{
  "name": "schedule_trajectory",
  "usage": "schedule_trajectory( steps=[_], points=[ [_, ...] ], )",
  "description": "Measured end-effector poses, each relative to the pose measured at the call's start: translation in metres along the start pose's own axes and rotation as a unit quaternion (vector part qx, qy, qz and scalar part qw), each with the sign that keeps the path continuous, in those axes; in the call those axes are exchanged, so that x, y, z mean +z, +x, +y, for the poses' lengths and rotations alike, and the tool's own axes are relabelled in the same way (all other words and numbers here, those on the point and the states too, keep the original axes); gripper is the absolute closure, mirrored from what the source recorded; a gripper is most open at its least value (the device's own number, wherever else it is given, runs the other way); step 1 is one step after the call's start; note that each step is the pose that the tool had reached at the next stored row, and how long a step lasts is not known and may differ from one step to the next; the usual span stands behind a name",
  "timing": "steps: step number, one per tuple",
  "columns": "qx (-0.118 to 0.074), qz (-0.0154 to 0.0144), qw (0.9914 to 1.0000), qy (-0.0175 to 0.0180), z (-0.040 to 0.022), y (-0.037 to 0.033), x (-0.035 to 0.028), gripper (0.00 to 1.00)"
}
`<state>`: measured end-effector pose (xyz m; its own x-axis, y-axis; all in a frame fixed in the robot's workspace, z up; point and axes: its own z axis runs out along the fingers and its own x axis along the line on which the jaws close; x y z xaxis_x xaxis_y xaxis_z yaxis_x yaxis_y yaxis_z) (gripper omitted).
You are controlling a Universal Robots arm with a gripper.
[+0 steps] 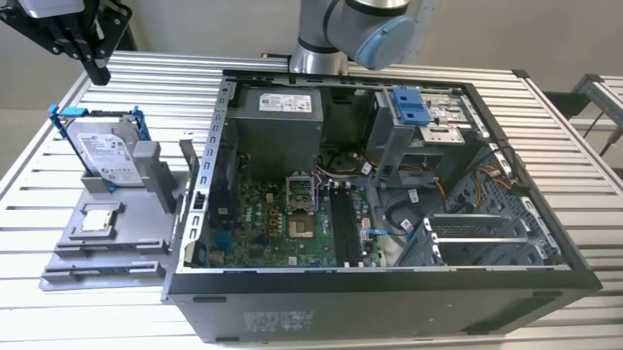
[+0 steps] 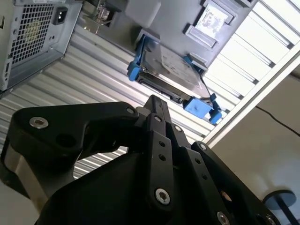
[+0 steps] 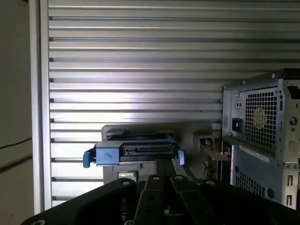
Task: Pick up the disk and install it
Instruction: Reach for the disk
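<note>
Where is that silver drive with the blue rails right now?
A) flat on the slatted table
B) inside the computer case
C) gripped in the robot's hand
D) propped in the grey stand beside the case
D: the disk stands tilted in the grey stand outside the case, and the hand hangs above it without touching.

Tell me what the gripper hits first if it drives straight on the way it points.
Most likely the disk, standing on edge in its grey holder beside the computer case. In both wrist views the gripper points at its connector edge; the gap between them is hard to judge.
</note>
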<state>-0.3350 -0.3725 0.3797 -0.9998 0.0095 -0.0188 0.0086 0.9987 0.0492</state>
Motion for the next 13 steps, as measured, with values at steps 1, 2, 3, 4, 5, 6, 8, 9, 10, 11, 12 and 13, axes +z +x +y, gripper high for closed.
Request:
schedule_trajectory(
  steps=[1, 2, 3, 4, 5, 6, 8, 9, 10, 11, 12, 13],
  points=[
    [0.0, 0.0001, 1.0, 0.0, -0.0001, 0.0032, 0.0002, 1.0],
    [-0.001, 0.0001, 1.0, 0.0, -0.0001, 0.0065, 0.0004, 1.0],
    [-0.001, 0.0001, 1.0, 0.0, -0.0002, 0.0101, 0.0007, 1.0],
    [-0.001, 0.0001, 1.0, 0.0, -0.0002, 0.0137, 0.001, 1.0],
    [-0.001, 0.0001, 1.0, 0.0, -0.0002, 0.0173, 0.0013, 1.0],
    [-0.002, 0.0001, 1.0, 0.0, -0.0003, 0.0214, 0.0015, 1.0],
    [-0.002, 0.0001, 1.0, 0.0, -0.0004, 0.0296, 0.0017, 1.0],
    [-0.002, 0.0001, 1.0, 0.0, -0.0004, 0.0335, 0.0019, 1.0],
    [-0.002, 0.0002, 1.0, 0.0, -0.0005, 0.0369, 0.0021, 1.0],
    [-0.002, 0.0001, 1.0, 0.0, -0.0005, 0.0398, 0.0025, 1.0],
    [-0.002, 0.0002, 1.0, 0.0, -0.0006, 0.0423, 0.0029, 1.0],
    [-0.003, 0.0001, 1.0, 0.0, -0.0007, 0.044, 0.0033, 1.0]
  ],
)
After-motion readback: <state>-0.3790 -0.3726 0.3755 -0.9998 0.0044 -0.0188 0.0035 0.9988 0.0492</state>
